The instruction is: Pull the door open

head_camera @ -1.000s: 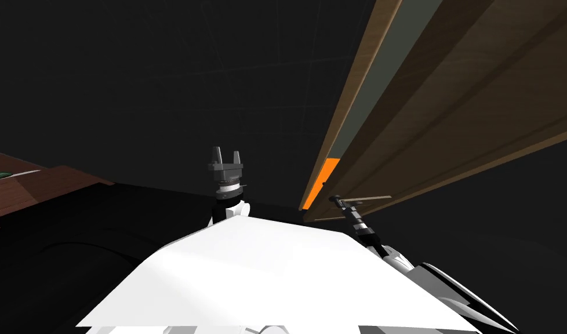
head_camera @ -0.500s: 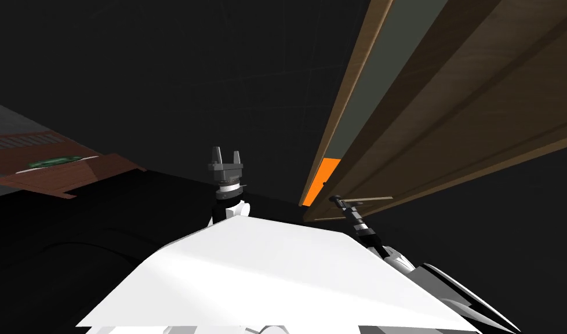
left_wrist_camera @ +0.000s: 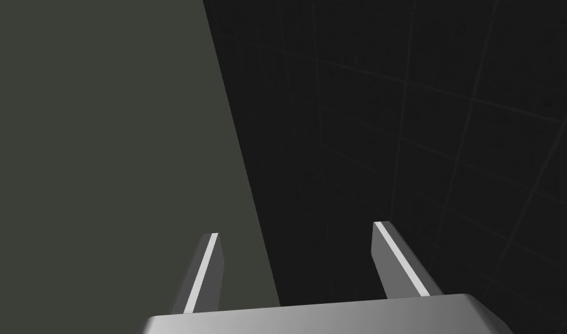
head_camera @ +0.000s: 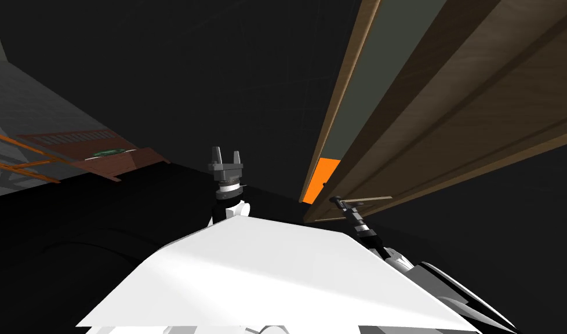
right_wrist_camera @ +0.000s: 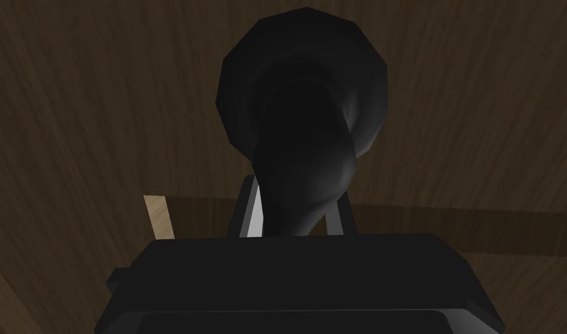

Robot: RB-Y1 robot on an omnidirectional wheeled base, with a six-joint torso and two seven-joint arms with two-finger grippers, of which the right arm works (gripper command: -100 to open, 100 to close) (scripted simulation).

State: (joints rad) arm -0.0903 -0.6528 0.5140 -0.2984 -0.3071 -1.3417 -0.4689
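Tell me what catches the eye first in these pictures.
The bright orange strip glows in the gap beside the brown wooden door, on the right. In the right wrist view, the right gripper is shut on the door's black handle. The left gripper stands open, holding nothing.

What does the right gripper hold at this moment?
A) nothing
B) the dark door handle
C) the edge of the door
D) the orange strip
B: in the right wrist view, the right gripper presses its two fingers on the sides of the dark handle of the brown door.
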